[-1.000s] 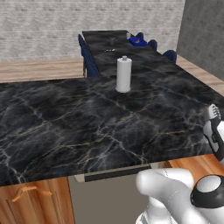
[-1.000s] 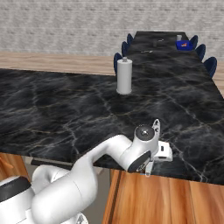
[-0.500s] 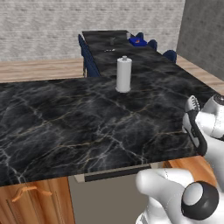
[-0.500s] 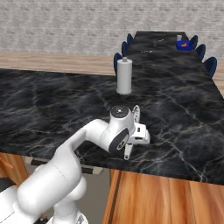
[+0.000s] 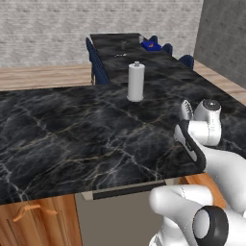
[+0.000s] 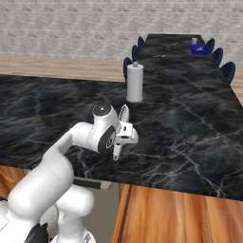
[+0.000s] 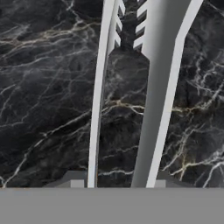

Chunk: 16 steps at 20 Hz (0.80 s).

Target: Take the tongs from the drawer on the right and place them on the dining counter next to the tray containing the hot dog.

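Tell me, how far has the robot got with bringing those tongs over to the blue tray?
Done: the tongs are out of the drawer, clamped in the gripper above the broad black counter. In hand: carrying them. Left: reaching the dining counter far beyond the white paper towel roll and laying them beside the tray.

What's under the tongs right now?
Under the tongs, held in the claw, lies bare black marble counter. The strips of it behind the two arms are covered.
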Tool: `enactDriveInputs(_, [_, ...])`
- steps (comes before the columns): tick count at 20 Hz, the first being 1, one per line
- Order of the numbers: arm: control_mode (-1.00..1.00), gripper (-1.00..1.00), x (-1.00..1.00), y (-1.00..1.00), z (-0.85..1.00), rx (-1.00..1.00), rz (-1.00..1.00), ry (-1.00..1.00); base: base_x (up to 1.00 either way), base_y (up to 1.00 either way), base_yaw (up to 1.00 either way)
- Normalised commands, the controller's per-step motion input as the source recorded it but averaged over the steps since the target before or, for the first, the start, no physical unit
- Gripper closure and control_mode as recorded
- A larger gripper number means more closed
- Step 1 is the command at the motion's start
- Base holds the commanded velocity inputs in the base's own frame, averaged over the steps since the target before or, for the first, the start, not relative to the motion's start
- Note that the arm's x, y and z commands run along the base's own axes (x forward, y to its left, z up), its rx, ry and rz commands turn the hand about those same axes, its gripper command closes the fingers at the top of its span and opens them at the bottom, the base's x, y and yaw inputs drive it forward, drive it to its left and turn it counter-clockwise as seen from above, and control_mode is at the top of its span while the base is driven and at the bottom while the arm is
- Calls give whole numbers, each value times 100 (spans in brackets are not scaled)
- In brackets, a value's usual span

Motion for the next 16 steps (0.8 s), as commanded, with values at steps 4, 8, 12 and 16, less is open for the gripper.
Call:
enactDriveInputs(4, [-100, 100, 37, 82, 7, 0, 6, 0, 0, 0, 0])
enactDriveInputs(8, [-100, 100, 24, 77, 20, 0, 5, 0, 0, 0, 0])
enactDriveInputs(12, [-100, 100, 8, 74, 25, 0, 5, 0, 0, 0, 0])
enactDriveInputs(16, [-100, 100, 0, 66, 36, 0, 5, -2, 0, 0, 0])
